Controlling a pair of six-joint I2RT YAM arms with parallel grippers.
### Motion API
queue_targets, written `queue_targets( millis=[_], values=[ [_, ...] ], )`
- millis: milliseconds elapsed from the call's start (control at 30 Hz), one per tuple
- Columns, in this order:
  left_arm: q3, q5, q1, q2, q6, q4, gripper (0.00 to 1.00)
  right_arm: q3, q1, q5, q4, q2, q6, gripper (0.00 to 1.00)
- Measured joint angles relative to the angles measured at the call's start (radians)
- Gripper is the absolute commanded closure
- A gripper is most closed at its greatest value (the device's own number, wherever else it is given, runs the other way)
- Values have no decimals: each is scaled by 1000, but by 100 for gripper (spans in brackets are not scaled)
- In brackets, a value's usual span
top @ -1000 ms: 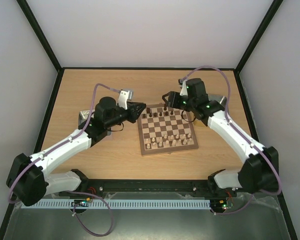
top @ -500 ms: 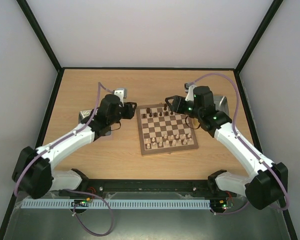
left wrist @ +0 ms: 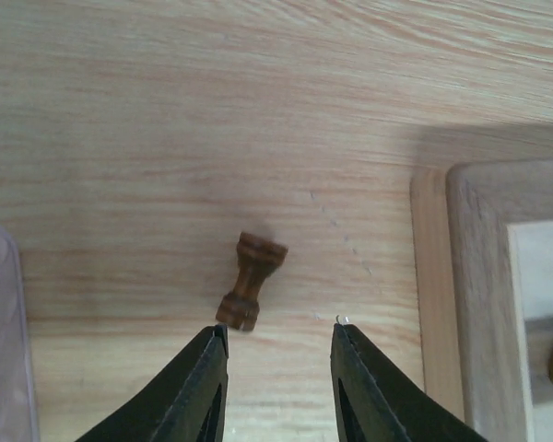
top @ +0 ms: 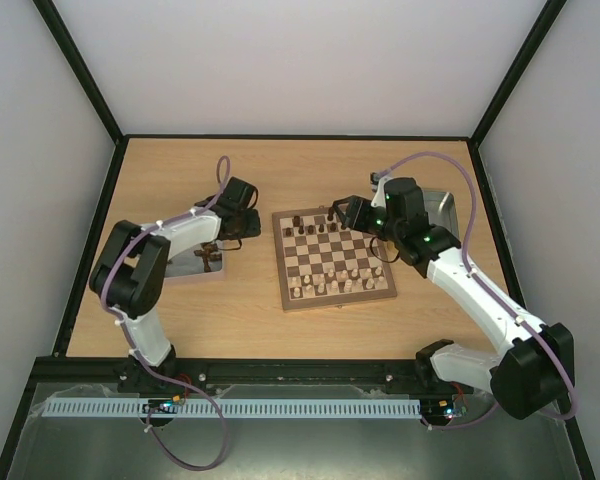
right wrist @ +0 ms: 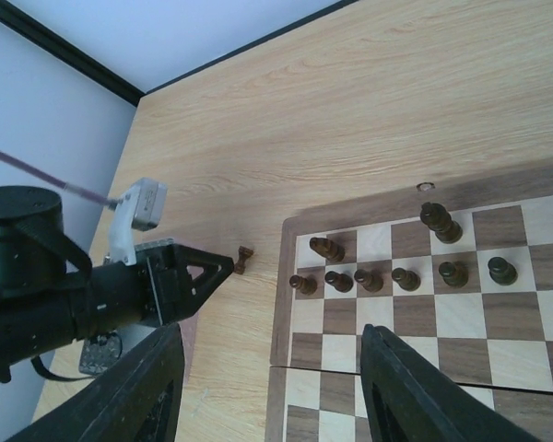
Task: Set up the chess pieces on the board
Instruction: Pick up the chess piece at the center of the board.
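Note:
A dark brown rook (left wrist: 251,293) lies on its side on the table, just left of the board (left wrist: 479,276). My left gripper (left wrist: 279,330) is open right behind it, and its left fingertip (left wrist: 219,333) almost touches the rook's base. In the right wrist view the same rook (right wrist: 245,260) lies off the board's (right wrist: 290,304) far left corner, and several dark chess pieces (right wrist: 369,279) stand on the far two rows. My right gripper (right wrist: 272,336) hangs open above the board with nothing in it. From above, the left gripper (top: 255,222) points at the board (top: 335,300), and the right gripper (top: 335,213) is over its far edge.
Pale cream pieces (top: 335,282) stand on the board's near rows. One shiny metal tray (top: 185,265) lies left of the board under the left arm. A second tray (top: 442,205) is at the far right, behind the right arm.
My left gripper came back open and empty from the board to the dark rook, which lies on the table. The left arm folded back toward the left. The right arm shifted slightly.

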Motion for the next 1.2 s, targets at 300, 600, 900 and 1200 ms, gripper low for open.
queue_targets(
  millis=[300,600,900,1200],
  values=[
    [71,-38,7,124,28,-21,71,-5,0,10,0,11,3,49],
    [86,-52,18,149,51,-31,87,-5,0,11,0,32,8,49],
    [72,-32,10,137,97,-5,94,-5,0,10,1,32,10,49],
    [-105,294,-32,-181,124,247,93,-25,0,-66,76,34,48,48]
  ],
)
